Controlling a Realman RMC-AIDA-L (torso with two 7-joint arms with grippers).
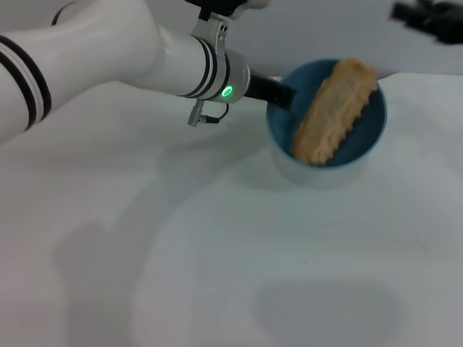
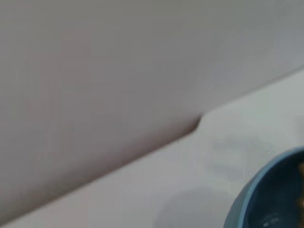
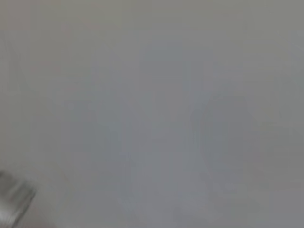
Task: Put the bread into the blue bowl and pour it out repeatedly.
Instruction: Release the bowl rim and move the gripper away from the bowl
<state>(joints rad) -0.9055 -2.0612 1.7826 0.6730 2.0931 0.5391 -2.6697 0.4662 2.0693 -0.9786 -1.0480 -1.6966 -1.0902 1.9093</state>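
Note:
The blue bowl (image 1: 327, 116) is held up above the table and tilted, its opening facing me. The bread (image 1: 334, 112) lies slantwise inside it, tan with a wavy edge, one end sticking over the far rim. My left gripper (image 1: 282, 95) reaches in from the left and is shut on the bowl's left rim. The left wrist view shows only part of the bowl's rim (image 2: 259, 197). My right gripper (image 1: 428, 19) is a dark shape at the far right, away from the bowl.
The white table (image 1: 217, 253) spreads below, with a soft shadow (image 1: 325, 311) near the front. The table's far edge (image 1: 427, 74) runs behind the bowl against a pale wall. The right wrist view shows a plain grey surface and a blurred silvery object at the lower left.

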